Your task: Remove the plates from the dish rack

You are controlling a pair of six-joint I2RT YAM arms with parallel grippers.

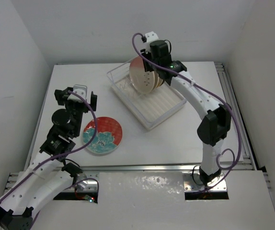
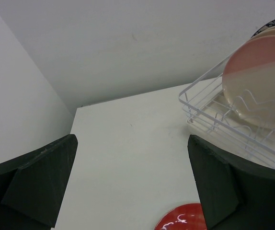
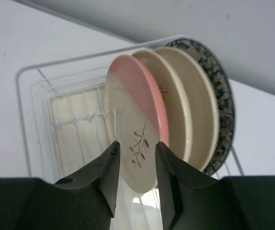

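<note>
The white wire dish rack [image 1: 168, 109] stands at the back centre of the table. Several plates [image 1: 144, 76] stand on edge at its far end. In the right wrist view the front one is cream and pink with a twig motif [image 3: 132, 108]; behind it stand two cream plates [image 3: 185, 96] and a blue-patterned one [image 3: 225, 96]. My right gripper [image 3: 137, 146] hovers at the front plate with a narrow gap between its fingers, pinching nothing. A red-and-teal floral plate [image 1: 102, 136] lies flat on the table. Just beyond it hangs my left gripper [image 1: 76, 97], wide open and empty.
White walls close in the table on the left, back and right. The left wrist view shows the rack's near corner [image 2: 207, 115] to the right and the red plate's rim [image 2: 183, 218] at the bottom. A metal rail [image 1: 142, 167] runs along the table's front edge.
</note>
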